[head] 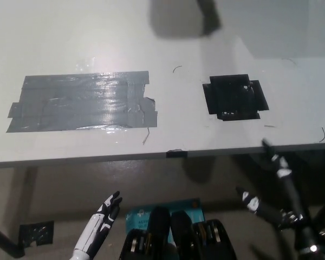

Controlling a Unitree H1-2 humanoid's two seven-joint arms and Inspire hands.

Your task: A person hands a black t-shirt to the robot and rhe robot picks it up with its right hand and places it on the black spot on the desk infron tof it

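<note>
We see no t-shirt yet. Our black right hand point(273, 181), fingers spread and empty, hangs just near of the black tape patch point(234, 97); the white left hand point(104, 216) rests open, lower left.

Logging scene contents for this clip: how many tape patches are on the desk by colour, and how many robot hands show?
Grey tape patch: 1
Black tape patch: 1
White left hand, open, below the desk edge: 1
Black right hand, open, below the desk edge: 1
Total: 4. No t-shirt in view.
</note>
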